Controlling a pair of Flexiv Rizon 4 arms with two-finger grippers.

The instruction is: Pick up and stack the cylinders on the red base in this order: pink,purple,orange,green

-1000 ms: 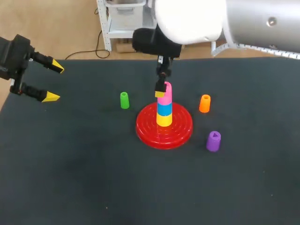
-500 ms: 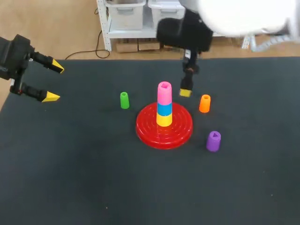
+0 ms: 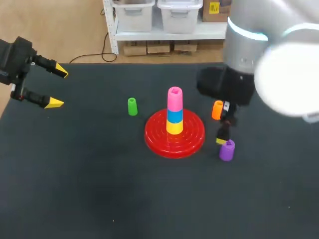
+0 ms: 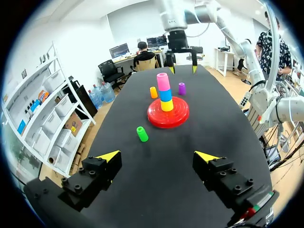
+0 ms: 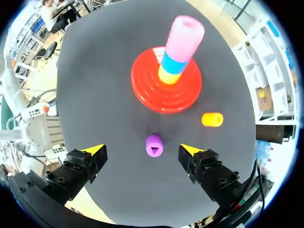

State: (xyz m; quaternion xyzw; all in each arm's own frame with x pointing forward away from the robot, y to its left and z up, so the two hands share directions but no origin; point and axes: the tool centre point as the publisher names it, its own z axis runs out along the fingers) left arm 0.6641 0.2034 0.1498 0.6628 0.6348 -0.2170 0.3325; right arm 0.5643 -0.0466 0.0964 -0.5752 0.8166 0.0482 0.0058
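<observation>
The right gripper (image 5: 142, 150), pointed down, is held spread wide and empty over the purple cylinder (image 5: 154, 146), seen standing just beside the red base (image 5: 147, 95). The left gripper (image 3: 58, 87) is held parted at the table's edge.

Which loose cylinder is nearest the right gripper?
The purple cylinder, just ahead of the open right gripper; the orange cylinder sits aside, the green cylinder beyond the red base.
</observation>
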